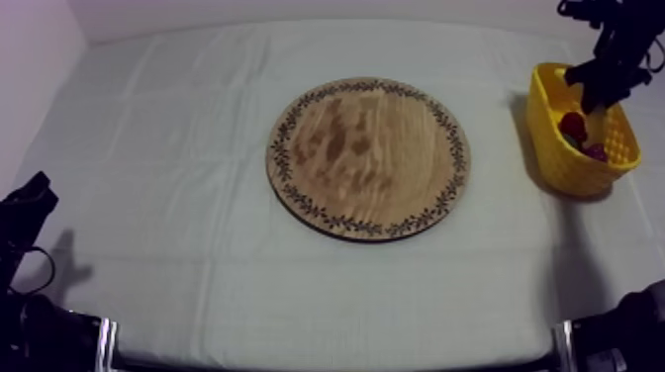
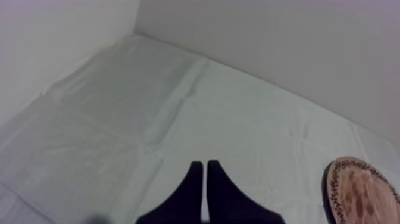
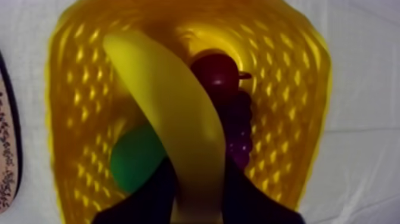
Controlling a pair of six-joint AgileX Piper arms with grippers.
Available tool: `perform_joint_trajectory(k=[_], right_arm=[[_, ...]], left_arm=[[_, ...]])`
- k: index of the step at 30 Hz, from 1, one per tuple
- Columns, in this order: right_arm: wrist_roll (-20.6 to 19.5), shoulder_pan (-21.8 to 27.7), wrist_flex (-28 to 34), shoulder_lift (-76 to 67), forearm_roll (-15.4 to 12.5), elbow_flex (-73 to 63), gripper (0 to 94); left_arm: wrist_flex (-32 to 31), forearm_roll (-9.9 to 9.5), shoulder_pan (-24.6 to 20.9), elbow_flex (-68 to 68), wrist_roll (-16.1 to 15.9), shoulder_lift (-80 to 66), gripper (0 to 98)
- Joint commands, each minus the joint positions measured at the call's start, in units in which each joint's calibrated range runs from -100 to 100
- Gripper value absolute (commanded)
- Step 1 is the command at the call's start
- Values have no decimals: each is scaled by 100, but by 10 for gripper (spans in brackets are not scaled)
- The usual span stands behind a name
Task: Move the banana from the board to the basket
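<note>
Right gripper opens over one banana in basket holding one pear, one small red fruit, one grape bunch; left gripper pressed together over open cloth.

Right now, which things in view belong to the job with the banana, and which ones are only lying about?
For the job: banana, under the right gripper in the yellow basket; round wooden board.

Lying about: pear, bunch of grapes and small red fruit, all in the basket; left gripper, shut on nothing.
</note>
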Motion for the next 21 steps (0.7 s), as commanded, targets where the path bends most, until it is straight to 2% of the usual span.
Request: perform_joint_trajectory(k=[1,3,8,11,16,21], right_arm=[[-41,-8,-122,228,18,15,213],[-36,-17,-200,353,21,8,268],[47,-36,-263,492,14,28,549],[50,-40,-276,508,17,51,658],[36,-18,-282,483,18,68,751],[45,36,-297,369,6,82,770]], left_arm=[[0,3,1,3,1,0,1],[0,3,1,3,1,0,1],[0,3,1,3,1,0,1],[0,3,1,3,1,0,1],[0,3,1,3,1,0,1],[0,3,1,3,1,0,1]])
